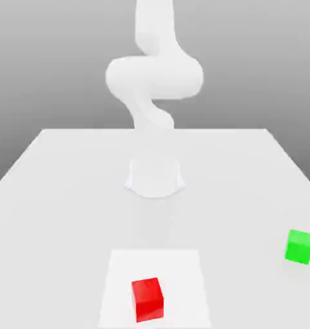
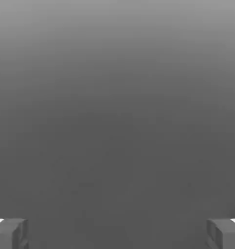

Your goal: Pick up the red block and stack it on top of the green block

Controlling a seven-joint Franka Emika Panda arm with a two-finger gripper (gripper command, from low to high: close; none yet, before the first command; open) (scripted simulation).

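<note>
Red block (image 1: pixel 147 299) sits by the table's (image 1: pixel 67 193) near edge, the green block (image 1: pixel 299 246) well apart by its right edge, while the gripper's (image 2: pixel 117 233) fingers (image 2: pixel 9 233) stand wide, holding nothing.

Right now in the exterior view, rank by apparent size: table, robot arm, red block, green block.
1. table
2. robot arm
3. red block, then green block: red looks slightly bigger, but it sits nearer the camera.
</note>
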